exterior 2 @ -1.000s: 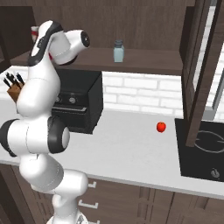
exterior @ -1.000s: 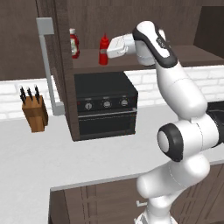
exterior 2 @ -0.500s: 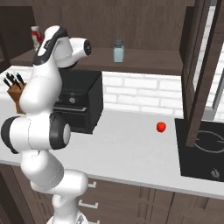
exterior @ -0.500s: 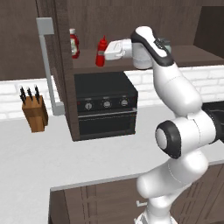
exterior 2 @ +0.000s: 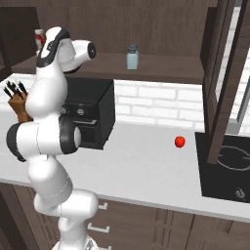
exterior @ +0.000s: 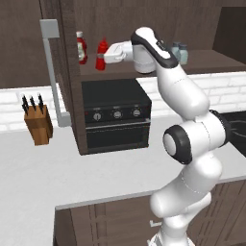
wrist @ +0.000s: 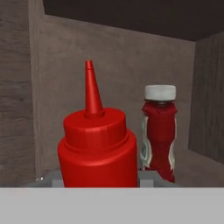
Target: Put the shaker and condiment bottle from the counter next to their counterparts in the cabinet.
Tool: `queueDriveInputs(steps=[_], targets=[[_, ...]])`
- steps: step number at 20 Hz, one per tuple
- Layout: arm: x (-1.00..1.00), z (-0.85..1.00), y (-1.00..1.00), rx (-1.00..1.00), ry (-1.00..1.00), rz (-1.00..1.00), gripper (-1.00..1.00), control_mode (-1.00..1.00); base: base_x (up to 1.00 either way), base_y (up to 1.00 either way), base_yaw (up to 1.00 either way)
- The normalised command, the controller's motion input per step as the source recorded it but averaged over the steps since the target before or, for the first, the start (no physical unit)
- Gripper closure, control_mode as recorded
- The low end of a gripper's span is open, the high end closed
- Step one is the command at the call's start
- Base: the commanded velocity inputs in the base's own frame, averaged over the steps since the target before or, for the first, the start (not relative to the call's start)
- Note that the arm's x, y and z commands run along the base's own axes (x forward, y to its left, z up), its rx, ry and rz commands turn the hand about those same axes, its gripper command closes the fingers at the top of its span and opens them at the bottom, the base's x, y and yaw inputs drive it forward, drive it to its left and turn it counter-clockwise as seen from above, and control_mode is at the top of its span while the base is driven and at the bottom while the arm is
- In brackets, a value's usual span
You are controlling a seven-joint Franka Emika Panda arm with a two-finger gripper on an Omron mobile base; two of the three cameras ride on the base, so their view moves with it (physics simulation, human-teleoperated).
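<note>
The all-red condiment bottle [exterior: 101, 48] stands upright at shelf level inside the cabinet [exterior: 62, 29], with my gripper [exterior: 103, 59] shut on its lower body. In the hand view the condiment bottle [wrist: 97, 148] is close in front, held by the gripper [wrist: 98, 181]. The white-capped, labelled red bottle [wrist: 159, 135] stands just behind and beside it, also visible on the shelf's left end [exterior: 81, 47]. Two small blue-grey shakers [exterior: 179, 51] stand close together further right on the shelf. I cannot tell which is which. A shaker [exterior 2: 132, 57] also shows in the right base view.
The open cabinet door with its pale bar handle [exterior: 51, 72] hangs left of the shelf. A black toaster oven [exterior: 115, 115] sits under the shelf, a knife block [exterior: 38, 124] to its left. A small red fruit [exterior 2: 179, 141] lies on the counter [exterior 2: 146, 166] near the cooktop [exterior 2: 229, 171].
My arm has carried the all-red bottle leftward along the shelf, closer to the white-capped bottle. The shakers have not moved.
</note>
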Motion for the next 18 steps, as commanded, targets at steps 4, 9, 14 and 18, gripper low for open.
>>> queueDriveInputs(steps=[4, 9, 14, 18], targets=[[0.38, -0.15, 0.11, 0.00, 0.00, 0.00, 1.00, -1.00, 0.00, 0.00, 0.00], [0.23, -0.44, 0.06, 0.00, 0.00, 0.00, 1.00, -1.00, 0.00, 0.00, 0.00], [0.22, -0.60, 0.18, 0.00, 0.04, 0.00, 1.00, -1.00, 0.00, 0.00, 0.00], [0.30, -0.49, 0.53, -0.04, 0.05, 0.00, 1.00, -1.00, 0.00, 0.00, 0.00]])
